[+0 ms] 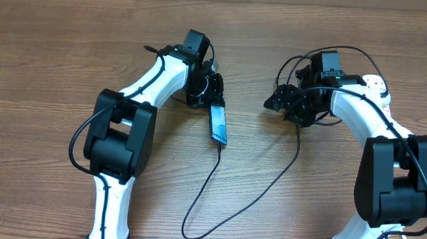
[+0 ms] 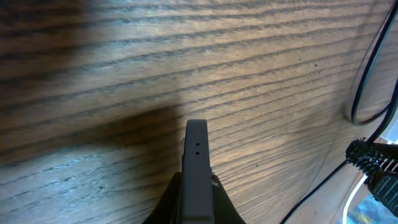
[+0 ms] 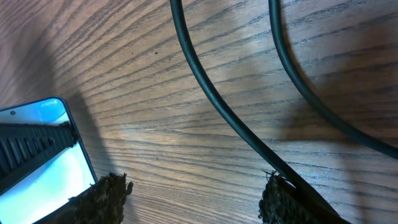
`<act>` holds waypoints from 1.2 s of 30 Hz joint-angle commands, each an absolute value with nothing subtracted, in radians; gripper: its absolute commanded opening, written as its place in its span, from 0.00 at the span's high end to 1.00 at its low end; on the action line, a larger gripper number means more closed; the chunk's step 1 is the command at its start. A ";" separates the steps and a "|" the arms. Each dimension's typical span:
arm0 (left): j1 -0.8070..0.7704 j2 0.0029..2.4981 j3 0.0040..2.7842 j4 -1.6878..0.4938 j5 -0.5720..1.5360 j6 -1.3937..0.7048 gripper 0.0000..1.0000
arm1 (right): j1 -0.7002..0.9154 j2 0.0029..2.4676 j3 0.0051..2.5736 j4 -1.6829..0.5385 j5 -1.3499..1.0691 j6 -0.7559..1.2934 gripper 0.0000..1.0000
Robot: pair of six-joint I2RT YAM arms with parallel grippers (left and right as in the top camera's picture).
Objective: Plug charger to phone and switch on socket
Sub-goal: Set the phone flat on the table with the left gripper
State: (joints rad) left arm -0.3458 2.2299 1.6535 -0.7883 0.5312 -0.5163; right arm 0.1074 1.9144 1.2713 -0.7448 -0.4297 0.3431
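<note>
The phone (image 1: 218,125) is held above the wooden table with its blue screen partly showing. My left gripper (image 1: 212,97) is shut on its far end. The left wrist view shows the phone's dark edge (image 2: 196,155) clamped between the jaws of my left gripper (image 2: 196,183). The charger, a thin black cable (image 1: 215,210), meets the phone's near end, loops toward the table's front and runs up to my right gripper (image 1: 275,101). My right gripper (image 3: 193,190) is open over bare wood. The cable (image 3: 211,99) passes its right finger (image 3: 280,199). The phone's screen (image 3: 43,171) lies beside its left finger. The socket is out of view.
Both arms reach inward over the wooden table (image 1: 52,63). A second black cable strand (image 3: 298,68) crosses the right wrist view. Robot wiring (image 1: 346,53) loops above the right wrist. In the left wrist view a black cable (image 2: 367,81) curves along the right edge.
</note>
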 commanded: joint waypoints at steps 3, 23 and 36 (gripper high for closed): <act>-0.361 2.237 1.650 -0.788 0.538 -0.516 0.96 | 0.109 1.900 1.274 -0.743 -0.419 0.339 0.28; -0.363 2.237 1.637 -0.785 0.452 -0.516 0.96 | 0.110 1.900 1.274 -0.743 -0.419 0.339 0.28; -0.369 2.237 1.637 -0.775 0.435 -0.493 0.96 | 0.110 1.900 1.274 -0.743 -0.419 0.339 0.28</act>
State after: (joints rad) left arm -0.3542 2.2299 1.6367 -0.7773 0.4290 -0.5156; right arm 0.1074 1.9144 1.2713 -0.7452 -0.4297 0.3431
